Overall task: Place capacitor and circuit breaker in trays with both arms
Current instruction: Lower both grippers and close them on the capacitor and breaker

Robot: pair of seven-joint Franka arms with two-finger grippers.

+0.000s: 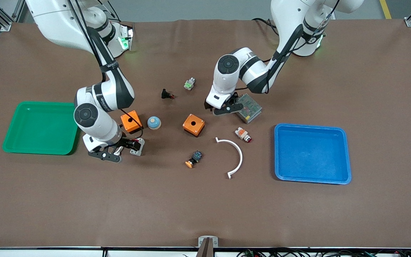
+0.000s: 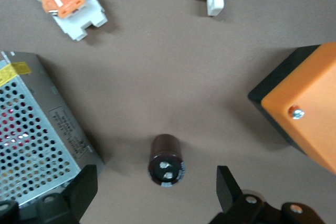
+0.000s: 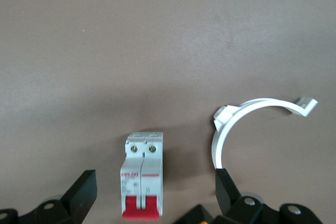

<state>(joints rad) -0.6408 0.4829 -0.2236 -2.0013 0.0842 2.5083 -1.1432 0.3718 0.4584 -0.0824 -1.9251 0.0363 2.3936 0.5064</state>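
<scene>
Black fingers of the left gripper (image 2: 152, 192) stood wide apart and empty, straddling the capacitor (image 2: 167, 160), a small dark upright cylinder with a black top, between the mesh box (image 2: 37, 129) and the orange box (image 2: 302, 108). The right gripper (image 3: 155, 195), equally spread and empty, bracketed the circuit breaker (image 3: 143, 174), a light-grey block with red levers beside the green tray (image 1: 37, 126). Neither part seemed gripped yet, so grasping, carrying and placing both remained.
</scene>
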